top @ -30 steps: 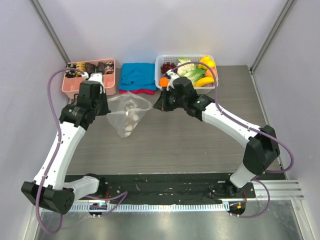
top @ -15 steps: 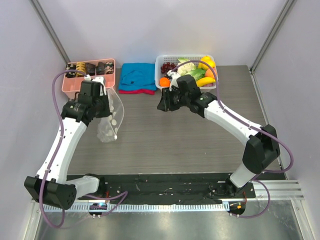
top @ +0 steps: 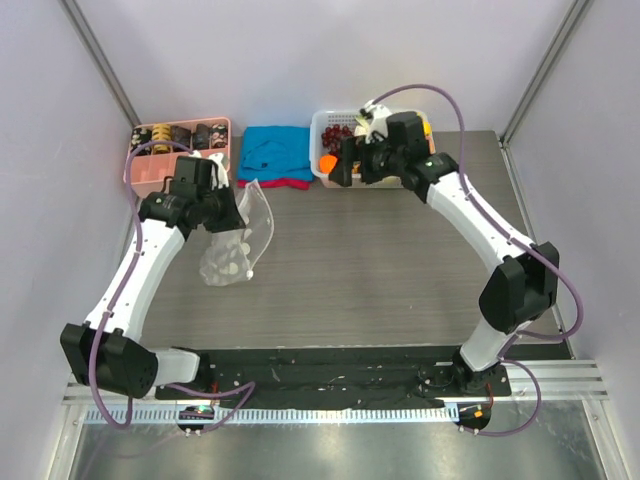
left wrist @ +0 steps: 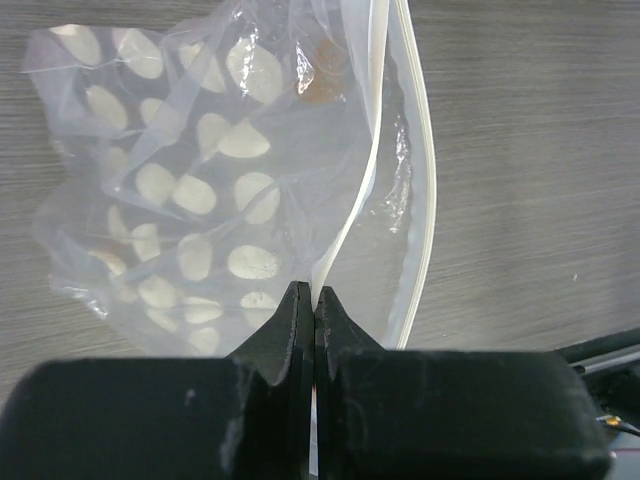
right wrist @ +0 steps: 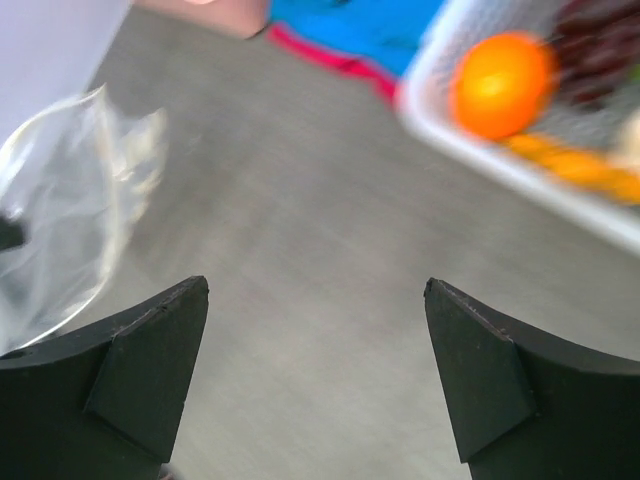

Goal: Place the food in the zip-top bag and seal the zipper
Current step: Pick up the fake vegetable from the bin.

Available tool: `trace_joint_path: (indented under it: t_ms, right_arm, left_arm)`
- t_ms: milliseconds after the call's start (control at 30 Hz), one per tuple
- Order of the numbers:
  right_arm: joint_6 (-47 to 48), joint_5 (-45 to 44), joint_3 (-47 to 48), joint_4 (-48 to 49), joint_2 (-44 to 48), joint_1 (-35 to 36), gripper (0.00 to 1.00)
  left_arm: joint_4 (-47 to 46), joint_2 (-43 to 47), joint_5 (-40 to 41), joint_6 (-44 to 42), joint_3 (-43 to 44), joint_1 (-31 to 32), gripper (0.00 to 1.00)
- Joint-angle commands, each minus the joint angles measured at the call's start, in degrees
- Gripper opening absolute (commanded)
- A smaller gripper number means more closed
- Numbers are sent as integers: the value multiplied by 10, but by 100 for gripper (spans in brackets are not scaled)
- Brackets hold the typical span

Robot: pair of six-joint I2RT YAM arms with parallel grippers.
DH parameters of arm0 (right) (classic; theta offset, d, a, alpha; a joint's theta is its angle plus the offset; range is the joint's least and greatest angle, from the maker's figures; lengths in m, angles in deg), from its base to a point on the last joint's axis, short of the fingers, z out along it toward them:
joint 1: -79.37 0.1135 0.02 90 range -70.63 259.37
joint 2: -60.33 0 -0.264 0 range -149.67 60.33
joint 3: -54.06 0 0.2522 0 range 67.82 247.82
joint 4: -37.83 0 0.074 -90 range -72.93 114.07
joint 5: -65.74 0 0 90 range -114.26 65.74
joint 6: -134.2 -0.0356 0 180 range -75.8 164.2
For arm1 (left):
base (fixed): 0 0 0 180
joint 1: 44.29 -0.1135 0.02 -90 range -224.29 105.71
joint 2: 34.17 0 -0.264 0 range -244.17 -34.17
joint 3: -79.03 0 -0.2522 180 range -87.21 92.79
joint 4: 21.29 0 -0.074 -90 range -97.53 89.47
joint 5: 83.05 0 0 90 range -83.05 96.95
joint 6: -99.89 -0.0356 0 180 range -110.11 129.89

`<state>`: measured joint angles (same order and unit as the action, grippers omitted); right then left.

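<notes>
The zip-top bag (top: 235, 248), clear with white oval dots, hangs from my left gripper (top: 238, 205) with its mouth gaping. In the left wrist view my left gripper (left wrist: 315, 293) is shut on one lip of the bag (left wrist: 200, 200); the other zipper (left wrist: 418, 160) strip curves free to the right. My right gripper (top: 334, 174) hovers open and empty just in front of the white basket (top: 322, 122) that holds the food; a round orange fruit (top: 327, 162) (right wrist: 500, 85) lies at its near left corner. My right gripper (right wrist: 317, 290) has only table between its fingers.
A pink tray (top: 150, 172) of dark snack pieces stands at the back left. A blue and red cloth (top: 275, 152) lies between it and the basket. My right arm hides most of the basket's contents. Grey walls close in on both sides.
My right gripper let go of the bag, opened wide and swung back towards the basket. The bag now hangs from my left gripper alone, which has shifted slightly right.
</notes>
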<state>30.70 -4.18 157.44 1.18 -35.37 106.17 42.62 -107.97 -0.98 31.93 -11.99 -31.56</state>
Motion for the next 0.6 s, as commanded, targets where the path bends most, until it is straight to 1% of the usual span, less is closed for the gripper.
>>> trace_joint_path:
  t_ms: [0, 67, 100, 200, 233, 267, 367, 433, 567]
  right_arm:
    - [132, -43, 70, -41, -18, -46, 94]
    - [181, -43, 85, -43, -35, -56, 90]
    - [252, -39, 90, -45, -42, -56, 90]
    - [352, -18, 111, -65, -79, -57, 87]
    - [405, -15, 122, -68, -97, -56, 86]
    - [424, -14, 128, -70, -107, -57, 85]
    - [457, -14, 156, -73, -147, -58, 85]
    - [456, -22, 181, -78, -166, -61, 84]
    - [450, -30, 201, -81, -199, -61, 82]
  left_arm:
    - [-34, -6, -42, 5, 23, 0, 0]
    - [-41, -6, -44, 5, 25, 0, 0]
    - [-43, -6, -44, 5, 25, 0, 0]
    - [-44, -6, -46, 5, 27, 0, 0]
    - [-44, -5, -46, 5, 25, 1, 0]
    - [-44, -3, -45, 5, 23, 0, 0]
    - [-44, 1, -46, 2, 19, 1, 0]
    - [-44, 3, -43, 3, 19, 0, 0]
    - [-46, 5, -39, 4, 18, 1, 0]
